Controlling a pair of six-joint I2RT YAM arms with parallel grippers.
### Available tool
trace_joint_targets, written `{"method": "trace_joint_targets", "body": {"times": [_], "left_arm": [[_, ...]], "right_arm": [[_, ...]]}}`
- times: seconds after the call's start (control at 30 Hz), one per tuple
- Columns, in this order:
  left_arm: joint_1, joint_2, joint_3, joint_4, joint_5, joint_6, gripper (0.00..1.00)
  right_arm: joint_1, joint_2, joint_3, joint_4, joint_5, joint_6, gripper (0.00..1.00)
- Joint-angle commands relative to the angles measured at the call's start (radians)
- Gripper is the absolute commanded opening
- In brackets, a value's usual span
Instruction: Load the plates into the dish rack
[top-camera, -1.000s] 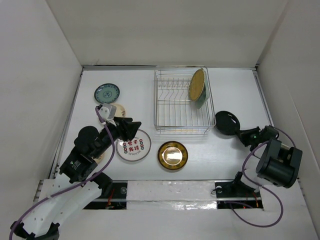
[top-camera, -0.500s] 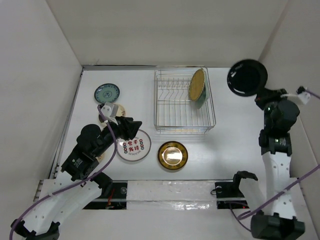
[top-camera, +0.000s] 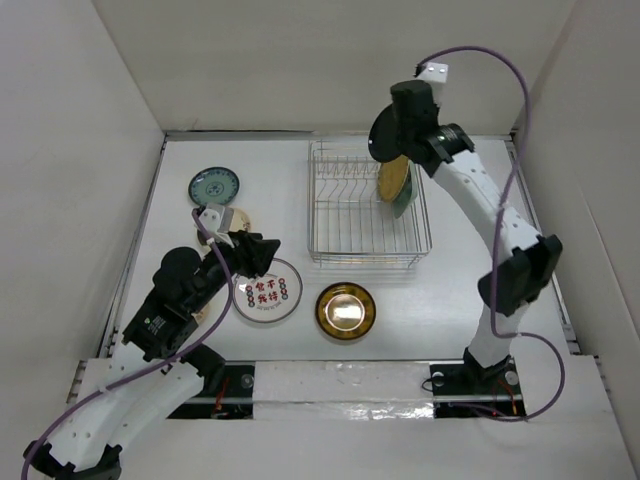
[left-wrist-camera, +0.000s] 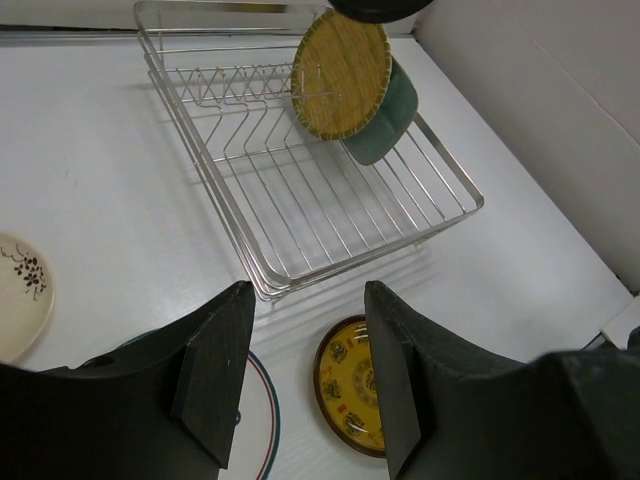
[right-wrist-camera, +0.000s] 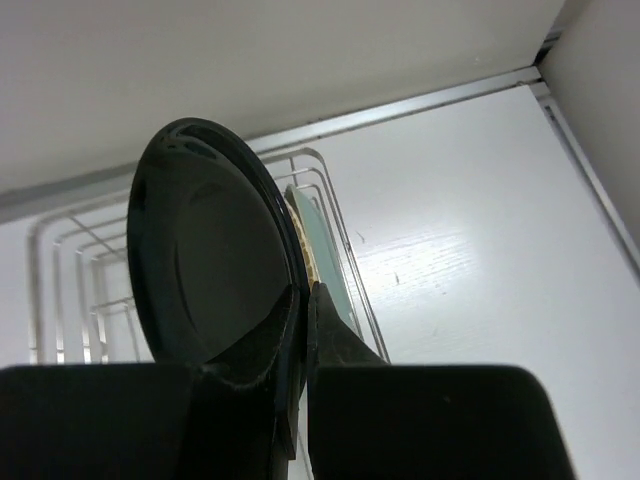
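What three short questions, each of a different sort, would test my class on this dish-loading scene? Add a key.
1. True or false: the left gripper holds a plate.
2. Which plate does the right gripper grip? A gold, B the black plate, C teal.
3. How many plates rest inside the dish rack?
Key: 1 false; 2 B; 3 two.

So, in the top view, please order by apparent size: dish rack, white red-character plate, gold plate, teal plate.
1. dish rack
2. white red-character plate
3. gold plate
4. teal plate, only slightly smaller than the gold one
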Motion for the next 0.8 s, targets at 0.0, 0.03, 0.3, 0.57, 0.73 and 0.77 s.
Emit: {"method": "trace_joint_targets", "body": {"times": [0.0, 0.03, 0.3, 0.57, 0.73, 0.77], "left_arm": [[0.010, 0.006, 0.001, 0.030, 0.004, -0.008, 0.45], [0.010, 0.010, 0.001, 0.028, 0.003, -0.008, 0.45], [0.010, 0.000, 0.003, 0.031, 0.009, -0.008, 0.45], [0.010, 0.002, 0.002, 0.036, 0.029, -0.005, 0.45], [0.010, -0.004, 0.001, 0.036, 0.029, -0.004, 0.45], [0.010, -0.004, 0.001, 0.035, 0.030, -0.004, 0.45]], "right_arm": [[0.056, 0.089, 0.194, -0.219, 0.263, -0.065, 0.00], [0.056, 0.153, 0.271, -0.237, 0.286, -0.068, 0.00], [0.079, 0.339, 0.399, -0.337, 0.369, -0.084, 0.00], [0.099, 0.404, 0.350, -0.302, 0.393, -0.124, 0.00], [0.126, 0.464, 0.344, -0.274, 0.397, -0.164, 0.00], [0.136, 0.473, 0.341, -0.267, 0.403, -0.175, 0.00]]}}
